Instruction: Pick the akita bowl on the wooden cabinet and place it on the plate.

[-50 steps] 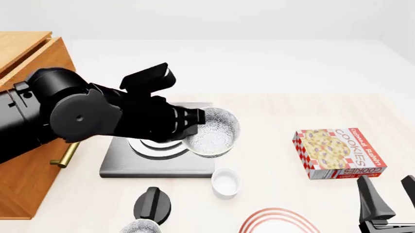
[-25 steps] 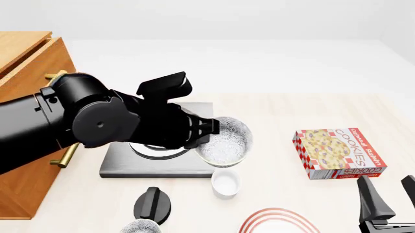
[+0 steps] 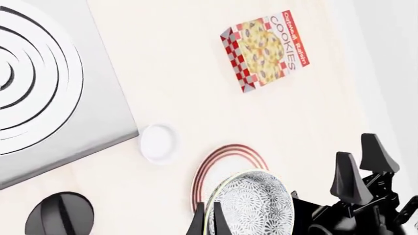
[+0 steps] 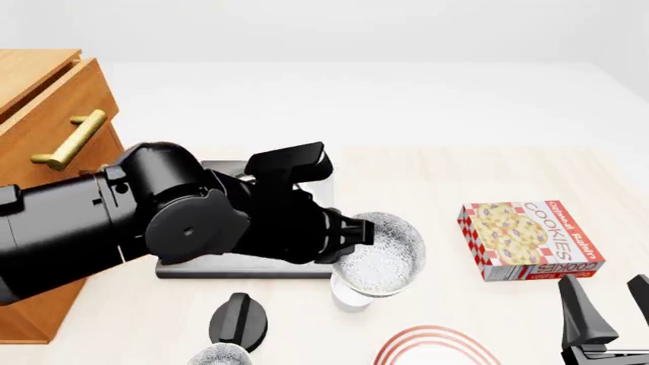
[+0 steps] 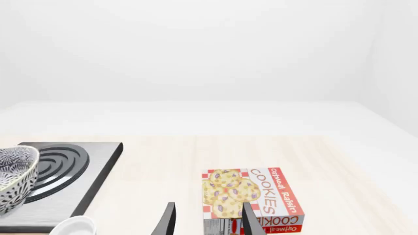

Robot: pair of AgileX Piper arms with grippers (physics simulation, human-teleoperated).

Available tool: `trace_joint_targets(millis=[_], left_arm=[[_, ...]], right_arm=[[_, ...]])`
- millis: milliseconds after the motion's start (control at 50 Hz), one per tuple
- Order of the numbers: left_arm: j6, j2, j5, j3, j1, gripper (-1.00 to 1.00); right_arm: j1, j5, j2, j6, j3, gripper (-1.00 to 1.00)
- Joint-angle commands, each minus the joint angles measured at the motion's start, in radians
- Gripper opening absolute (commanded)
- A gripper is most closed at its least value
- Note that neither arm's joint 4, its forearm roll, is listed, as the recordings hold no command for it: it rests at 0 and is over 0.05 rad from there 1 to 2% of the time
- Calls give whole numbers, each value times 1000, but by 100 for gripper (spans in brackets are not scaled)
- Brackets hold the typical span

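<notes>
The left gripper is carrying the akita bowl in the air above the small white ramekin, its fingers pinching the bowl's rim, so the bowl is hanging clear of the bench on its way from the wooden cabinet. The plate is lying nearer the arms, so the bowl likely needs bringing back and lowering. The right gripper is idling with its fingers apart and empty, near the cookie box.

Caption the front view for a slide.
Left gripper carries the speckled bowl above the table toward the red-ringed plate.
</notes>
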Motion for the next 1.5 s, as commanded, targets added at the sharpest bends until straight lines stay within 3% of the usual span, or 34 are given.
trace_joint_targets(millis=[20,1500], left_arm=[[-17,12,-19,9,-47,-100],[-68,178,-124,21,-115,-100]], right_arm=[[0,0,0,0,0,100],[0,0,0,0,0,100]])
